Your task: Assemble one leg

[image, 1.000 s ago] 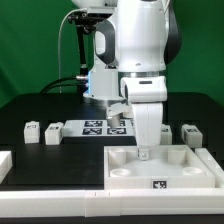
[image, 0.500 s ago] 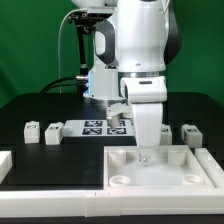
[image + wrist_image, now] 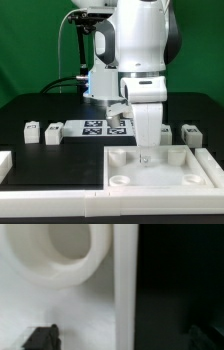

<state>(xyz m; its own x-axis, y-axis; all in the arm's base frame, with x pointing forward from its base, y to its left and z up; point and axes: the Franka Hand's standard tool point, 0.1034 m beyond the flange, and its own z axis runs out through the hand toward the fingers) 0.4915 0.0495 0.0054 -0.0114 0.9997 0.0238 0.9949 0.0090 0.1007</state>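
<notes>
Arm is down over the tabletop (image 3: 200, 180) and the fingers (image 3: 40, 338) are spread wide with nothing held; in the wrist view they straddle the tabletop's raised rim, a round corner hole (image 3: 55, 246) just beside it. No leg in hand yet! The leg (image 3: 165, 131) sits loose on the black surface (image 3: 15, 120) behind the tabletop, just to the exterior view's right of the arm, with a second leg (image 3: 189, 132) beside it; a third leg (image 3: 53, 132) and a fourth leg (image 3: 31, 130) wait at the left, past the marker board (image 3: 95, 127). That block looks light and stiff, probably smooth enough to slip, so I'd pinch it square across two flat opposite sides, leaving the end bound for the hole free
</notes>
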